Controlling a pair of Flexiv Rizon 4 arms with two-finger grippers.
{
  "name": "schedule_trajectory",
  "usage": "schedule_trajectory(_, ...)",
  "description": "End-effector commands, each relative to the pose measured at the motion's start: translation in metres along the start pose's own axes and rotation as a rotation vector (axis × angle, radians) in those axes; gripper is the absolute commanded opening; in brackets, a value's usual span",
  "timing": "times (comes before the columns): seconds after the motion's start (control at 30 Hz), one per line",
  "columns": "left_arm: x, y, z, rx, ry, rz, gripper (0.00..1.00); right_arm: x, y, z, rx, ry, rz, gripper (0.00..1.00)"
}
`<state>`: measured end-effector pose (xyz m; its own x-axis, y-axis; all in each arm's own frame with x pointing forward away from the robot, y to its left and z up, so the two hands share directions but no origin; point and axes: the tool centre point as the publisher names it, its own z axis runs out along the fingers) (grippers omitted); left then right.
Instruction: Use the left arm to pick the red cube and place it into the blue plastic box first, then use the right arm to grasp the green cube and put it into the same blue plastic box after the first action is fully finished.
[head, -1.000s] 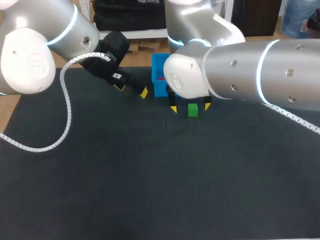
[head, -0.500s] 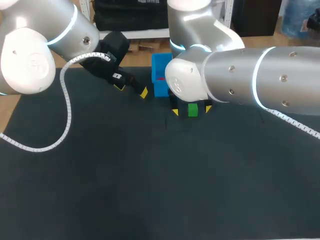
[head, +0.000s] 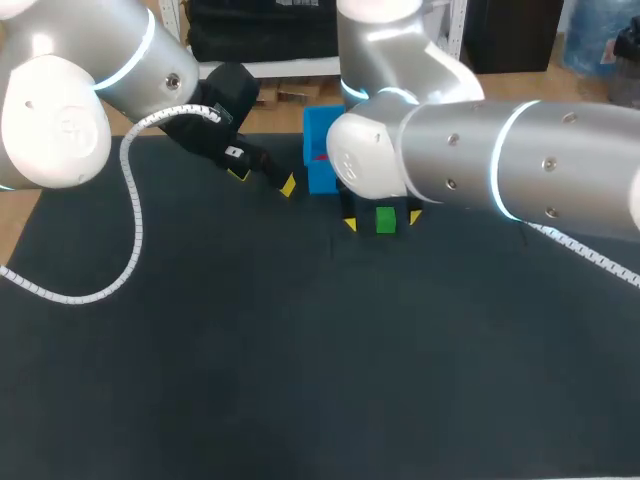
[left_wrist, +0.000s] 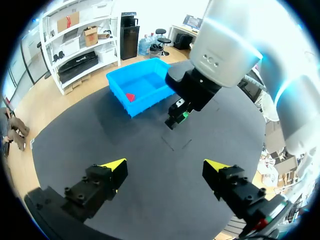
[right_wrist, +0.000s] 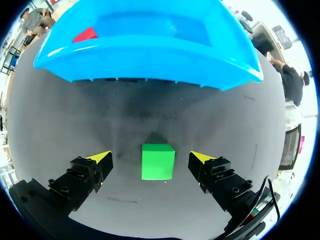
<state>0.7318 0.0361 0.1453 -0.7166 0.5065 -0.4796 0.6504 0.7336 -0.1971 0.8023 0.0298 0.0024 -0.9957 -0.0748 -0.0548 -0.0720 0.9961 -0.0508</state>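
Red cube (right_wrist: 86, 35) lies inside blue plastic box (right_wrist: 150, 57), near one corner of box floor. Green cube (right_wrist: 157, 161) sits on desk (head: 300, 380), just outside box's long wall, not touching box. Right claw (right_wrist: 151, 158) released: fingers straddle green cube, gap on each side, no contact. Left claw (left_wrist: 165, 165) released, holds nothing, sits over bare desk off box's left side in head view, apart from box.
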Motion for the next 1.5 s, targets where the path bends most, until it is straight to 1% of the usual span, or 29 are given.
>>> schedule_trajectory(0.03,0.001,0.001,0.0,0.003,-0.003,0.002,1.0,-0.003,0.001,0.003,-0.003,0.008,0.001,1.0)
schedule_trajectory(0.37,0.001,0.001,0.0,0.003,-0.003,0.002,1.0,0.001,-0.001,0.009,-0.011,0.012,0.008,1.0)
schedule_trajectory(0.4,0.001,0.001,0.0,0.003,-0.003,0.002,1.0,0.002,-0.001,0.009,-0.012,0.013,0.009,0.82)
schedule_trajectory(0.47,0.001,0.001,0.0,0.003,-0.003,0.002,1.0,0.002,-0.001,0.01,-0.012,0.015,0.011,0.37)
schedule_trajectory(0.5,0.001,0.001,0.0,0.003,-0.003,0.002,1.0,0.003,-0.002,0.01,-0.012,0.016,0.013,0.28)
schedule_trajectory(0.57,0.001,0.001,0.0,0.003,-0.003,0.002,1.0,0.004,-0.002,0.011,-0.013,0.017,0.014,0.0)
schedule_trajectory(1.0,0.001,0.001,0.0,0.003,-0.003,0.002,1.0,0.011,-0.005,0.01,-0.025,0.018,0.027,0.0)
schedule_trajectory(1.27,0.001,0.001,0.0,0.003,-0.003,0.002,1.0,0.019,-0.011,-0.005,-0.032,0.017,0.034,0.0)
schedule_trajectory(1.5,0.001,0.001,0.0,0.003,-0.003,0.002,1.0,0.018,-0.015,-0.023,-0.055,-0.007,0.033,0.0)
